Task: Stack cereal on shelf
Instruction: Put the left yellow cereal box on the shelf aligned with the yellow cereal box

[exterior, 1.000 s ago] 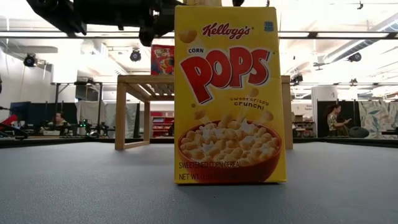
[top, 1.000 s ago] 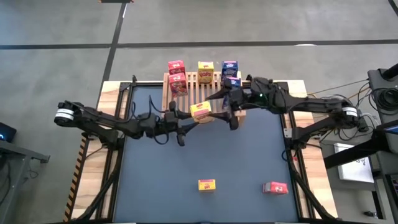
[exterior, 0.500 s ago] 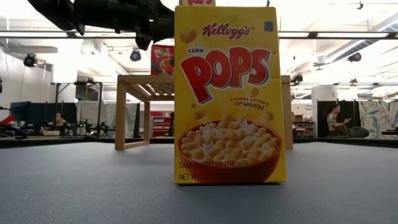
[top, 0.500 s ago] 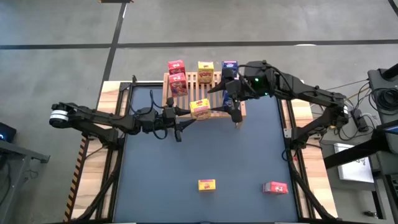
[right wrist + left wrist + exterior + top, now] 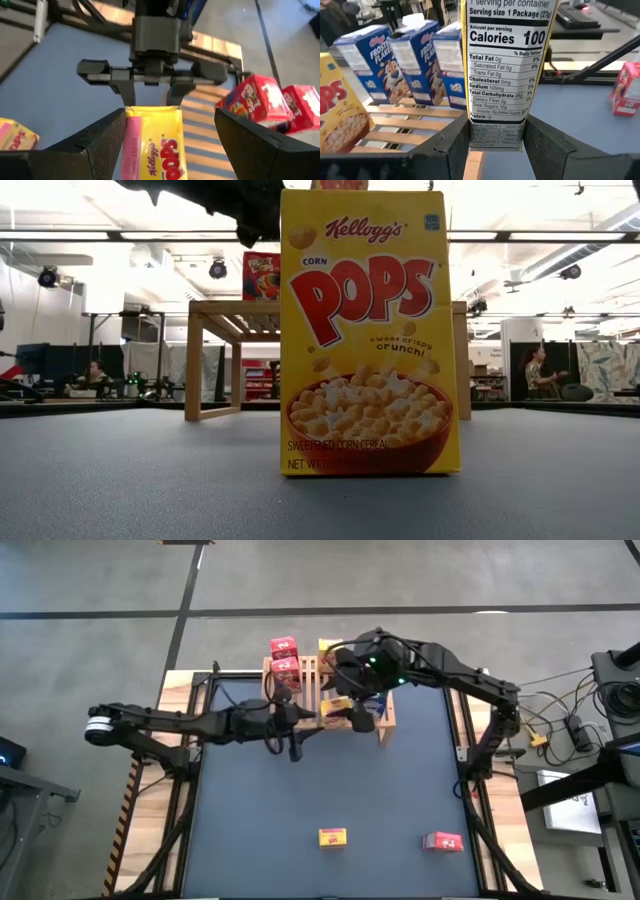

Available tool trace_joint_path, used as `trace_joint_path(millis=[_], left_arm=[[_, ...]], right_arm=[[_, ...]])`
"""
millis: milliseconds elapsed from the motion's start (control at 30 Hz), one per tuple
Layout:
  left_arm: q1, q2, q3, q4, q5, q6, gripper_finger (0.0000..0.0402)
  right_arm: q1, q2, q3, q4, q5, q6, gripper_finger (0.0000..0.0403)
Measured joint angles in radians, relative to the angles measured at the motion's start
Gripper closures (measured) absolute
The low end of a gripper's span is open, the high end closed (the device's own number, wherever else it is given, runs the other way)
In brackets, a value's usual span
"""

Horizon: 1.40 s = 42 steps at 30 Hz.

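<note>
Two pincers meet over your wooden rack (image 5: 300,690): the left pincer (image 5: 318,721) grips a yellow Corn Pops box (image 5: 506,75); the right pincer (image 5: 170,145) spreads open around it.

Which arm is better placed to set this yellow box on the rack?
Right. The left gripper is shut on the yellow box at the wooden rack's edge. The right gripper stands open around it, ready to take it.
</note>
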Motion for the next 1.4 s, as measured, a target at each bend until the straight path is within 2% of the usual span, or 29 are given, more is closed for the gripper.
trace_joint_path(millis=[167, 300, 967, 1400], left_arm=[[0.012, 0.007, 0.000, -0.010, -0.003, 0.003, 0.0245], [0.023, 0.004, -0.005, 0.010, -0.002, 0.002, 0.0245], [0.038, 0.002, -0.007, 0.019, -0.001, 0.004, 0.0245], [0.037, 0.000, -0.002, 0.019, -0.001, -0.007, 0.0245]], right_arm=[[-0.005, 0.063, 0.104, -0.142, 0.033, -0.008, 0.0110], [-0.010, 0.086, 0.129, -0.215, 0.038, -0.015, 0.0108], [-0.027, 0.101, 0.128, -0.261, 0.033, -0.023, 0.0120], [-0.036, 0.125, 0.125, -0.259, 0.037, -0.039, 0.0168]])
